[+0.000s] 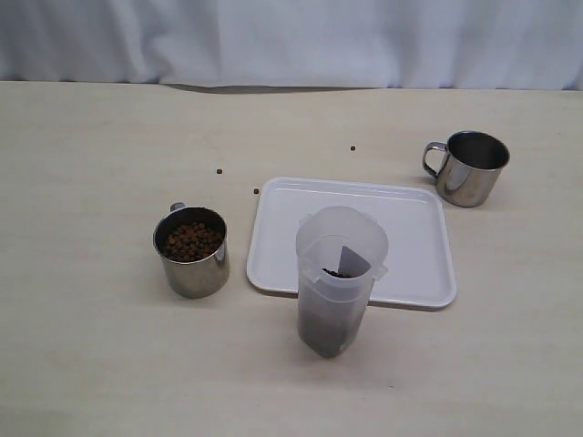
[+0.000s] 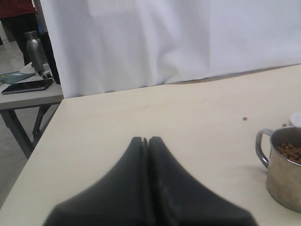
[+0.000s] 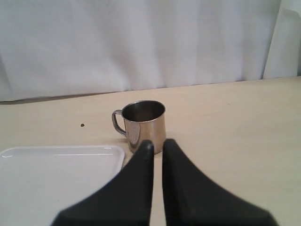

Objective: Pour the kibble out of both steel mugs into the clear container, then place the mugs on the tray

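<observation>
Pale bench (image 1: 91, 364) is running back to a white curtain (image 1: 273, 36), and on it the left mug (image 1: 191, 264) is sitting just left of the tray (image 1: 410, 228), holding kibble (image 1: 192, 241) close to its brim. The container (image 1: 339, 273) is standing at the tray's near edge with more kibble lying dark in its bottom, while the right mug (image 1: 469, 173) is standing empty off the tray's far right corner and two stray pellets (image 1: 219, 170) are lying by its far left side and a third beyond the middle of its far edge. The left tool (image 2: 146, 140) and the right tool (image 3: 157, 143) are both hanging over the bench with fingers pressed together, gripping nothing.
</observation>
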